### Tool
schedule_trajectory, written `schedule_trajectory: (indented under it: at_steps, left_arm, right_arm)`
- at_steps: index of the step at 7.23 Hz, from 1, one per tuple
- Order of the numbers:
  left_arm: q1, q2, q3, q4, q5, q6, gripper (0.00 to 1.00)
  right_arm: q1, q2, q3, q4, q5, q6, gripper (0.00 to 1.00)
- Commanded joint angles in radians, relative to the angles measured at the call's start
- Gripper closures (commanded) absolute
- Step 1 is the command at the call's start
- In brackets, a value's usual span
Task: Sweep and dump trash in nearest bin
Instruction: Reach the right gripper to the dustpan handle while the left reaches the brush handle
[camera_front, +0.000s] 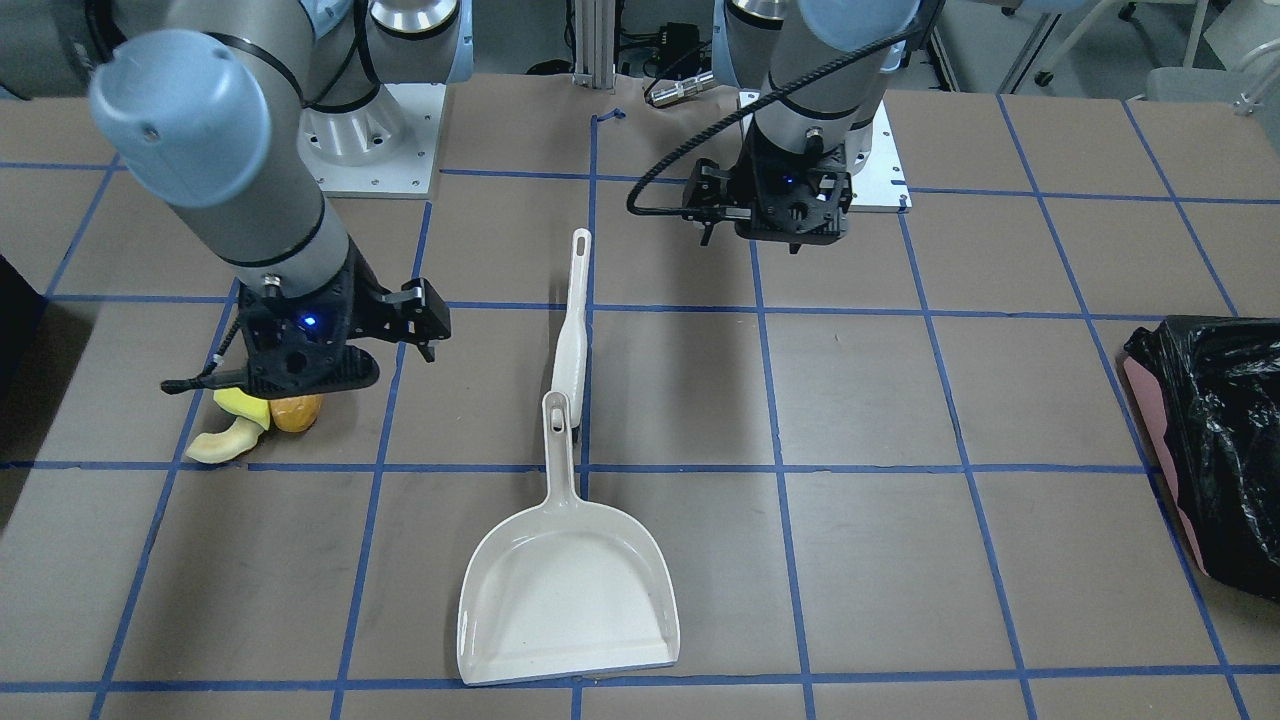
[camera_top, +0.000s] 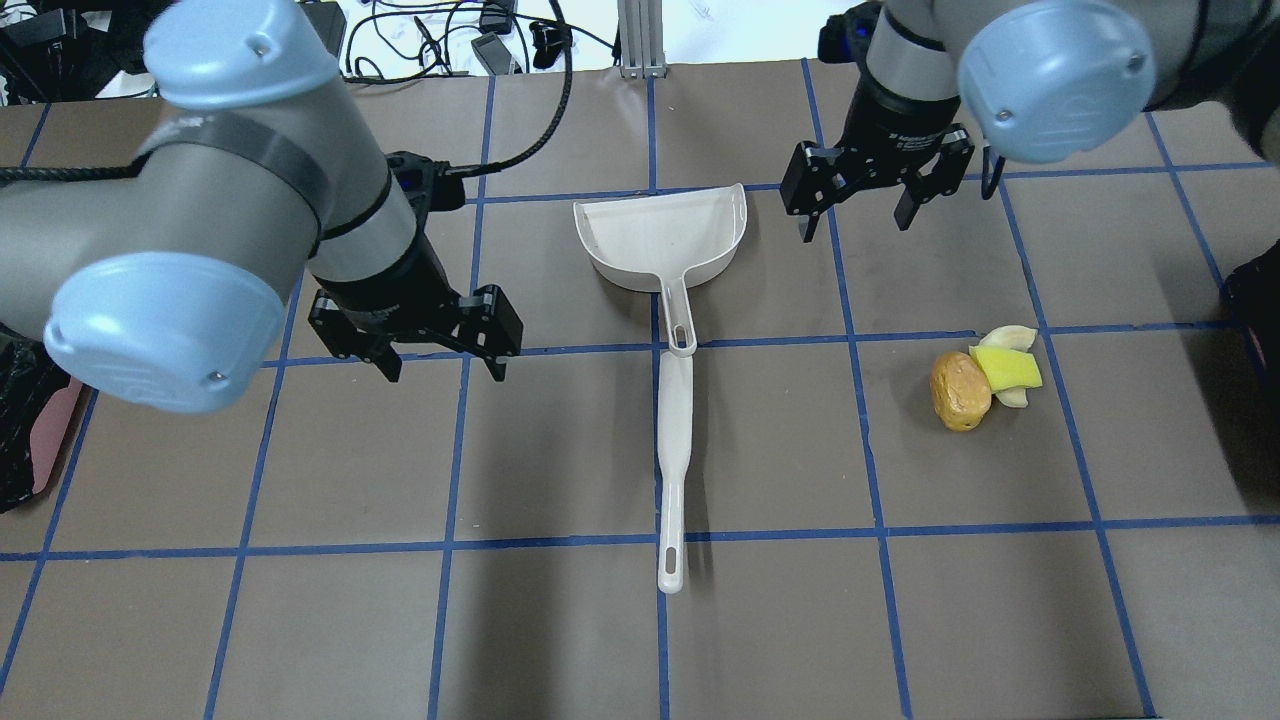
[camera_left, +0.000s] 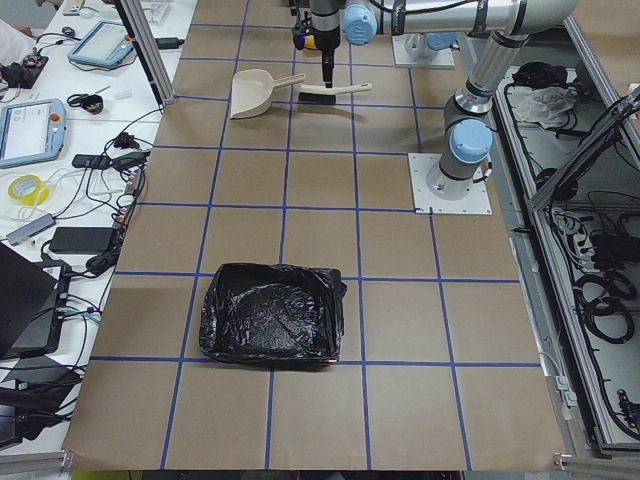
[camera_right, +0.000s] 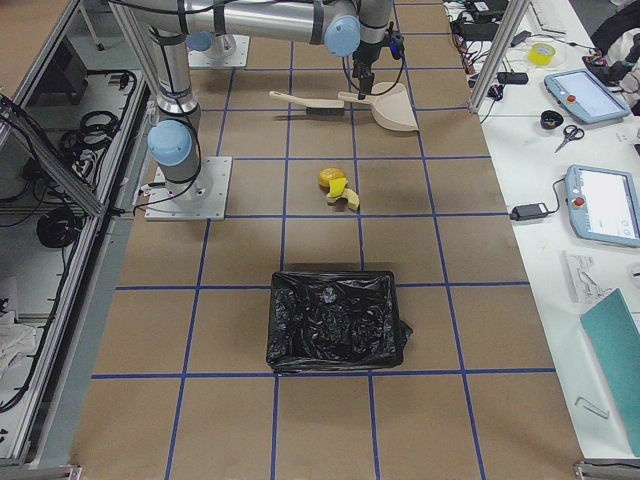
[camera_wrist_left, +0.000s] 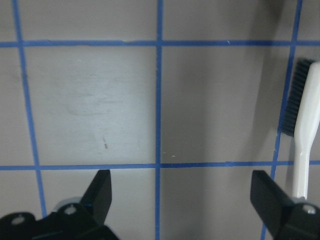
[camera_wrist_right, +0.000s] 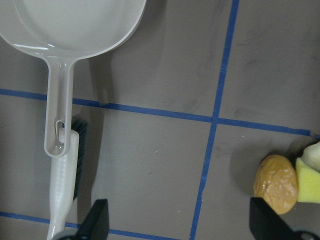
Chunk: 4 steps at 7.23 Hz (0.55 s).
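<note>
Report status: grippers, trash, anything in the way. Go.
Left gripper open, empty; right gripper open, empty. Trash piled on right arm's side, unswept. Dustpan and brush lying between the arms, not picked up.

No readable text, labels, numbers — none

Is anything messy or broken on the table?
Nothing looks broken. The only mess is the trash, a small heap on the table: a yellow wedge lying across a pale peel, against a brown lump. The brush and dustpan lie neatly end to end.
</note>
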Motion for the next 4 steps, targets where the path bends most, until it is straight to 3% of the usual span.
schedule_trajectory:
  at_steps: [1, 4]
  left_arm:
    - [-0.117, -0.003, -0.087, 0.098, -0.003, -0.061, 0.00]
    - [-0.236, -0.011, -0.264, 0.334, -0.067, -0.156, 0.00]
  right_arm:
    - [0.065, 0.072, -0.005, 0.000, 0.008, 0.066, 0.00]
    - [0.173, 0.195, -0.070, -0.003, 0.002, 0.144, 0.00]
